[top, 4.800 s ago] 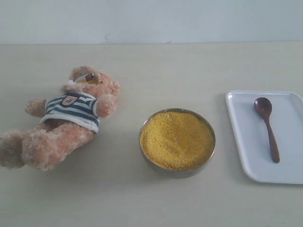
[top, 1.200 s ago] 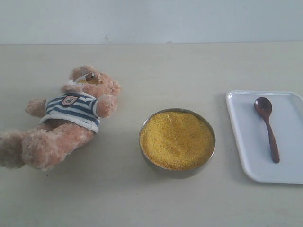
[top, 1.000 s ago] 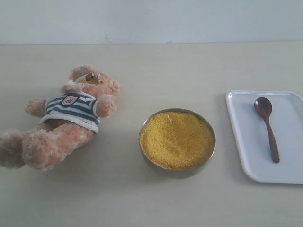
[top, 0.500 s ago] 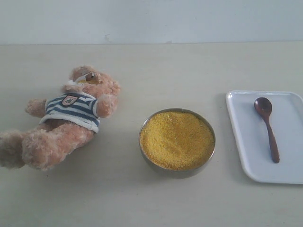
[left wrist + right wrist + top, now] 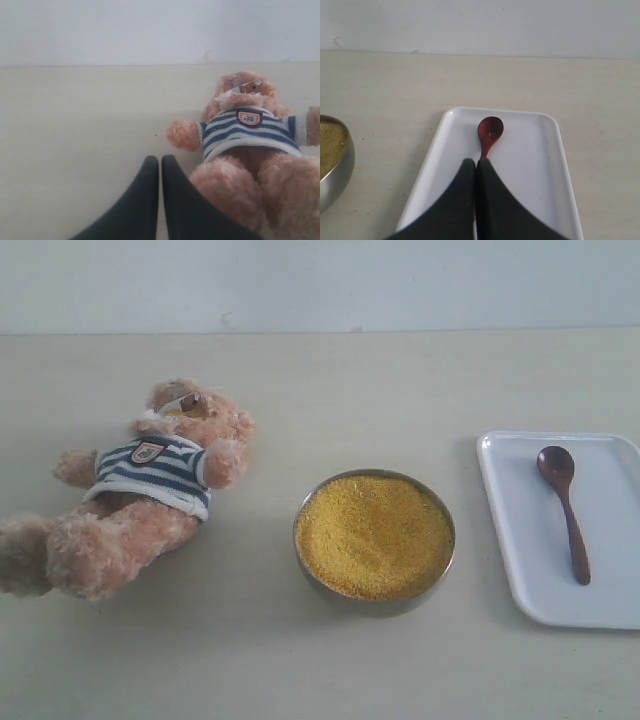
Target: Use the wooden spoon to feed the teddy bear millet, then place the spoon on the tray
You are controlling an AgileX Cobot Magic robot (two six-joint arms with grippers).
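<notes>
Toward the left end of the bench (image 5: 330, 390), the exterior view shows the teddy bear (image 5: 140, 490) lying on its back, head toward the far edge and legs toward the near left corner. Near the middle of the bench stands a round metal bowl (image 5: 372, 606) filled with the millet (image 5: 373, 533), well apart from the bear. At the right end lies the tray (image 5: 510, 540), flat on the bench. The wooden spoon (image 5: 565, 510) rests inside the tray, its round end toward the far edge and its handle toward the near edge.

Left wrist view: the left gripper (image 5: 160, 160) has its two dark fingers pressed together, with nothing between them. It is held well back from the teddy bear (image 5: 250, 145), above the bench; there is no contact.

Right wrist view: the right gripper (image 5: 475, 162) also has its fingers together and holds nothing. It is held up and back on the near side of the tray (image 5: 540, 165), in line with the wooden spoon (image 5: 490, 131). The spoon handle lies well beyond the fingertips and is partly hidden behind them; there is no contact. The bowl (image 5: 340, 172) with the millet (image 5: 330, 145) appears at the frame edge, apart from the tray.
</notes>
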